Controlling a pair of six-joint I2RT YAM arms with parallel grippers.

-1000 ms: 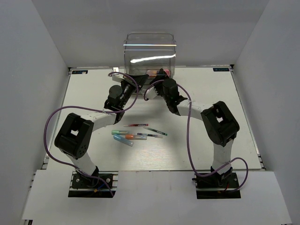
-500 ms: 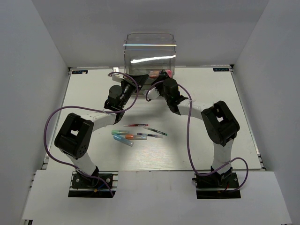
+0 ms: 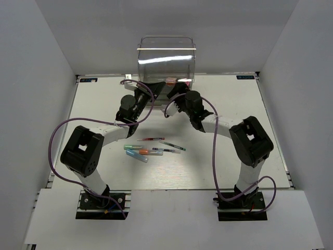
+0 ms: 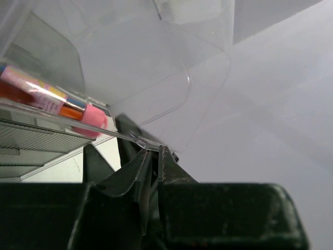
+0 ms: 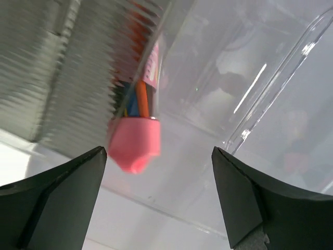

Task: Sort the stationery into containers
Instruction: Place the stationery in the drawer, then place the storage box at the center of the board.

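Observation:
The clear organiser (image 3: 166,57) stands at the table's back centre. A pink tube (image 3: 174,80) lies in its top compartment; it also shows in the left wrist view (image 4: 62,107) and the right wrist view (image 5: 136,140). My left gripper (image 3: 142,97) is shut on a thin clear plastic edge (image 4: 136,139) at the organiser's front left; its jaws (image 4: 155,151) pinch it. My right gripper (image 3: 181,100) is open and empty just in front of the compartment, with the pink tube's end between its fingertips (image 5: 158,166) but behind the plastic. Loose pens and markers (image 3: 153,147) lie mid-table.
On the table lie a red pen (image 3: 153,139), a dark pen (image 3: 171,145), another dark pen (image 3: 165,150), a green marker (image 3: 134,147), an orange marker (image 3: 145,152) and a blue marker (image 3: 138,157). White walls close in the table on three sides.
My right gripper has drawn back a little from the organiser, to the right and toward me. The pink tube stays in the top compartment. The left gripper keeps its hold.

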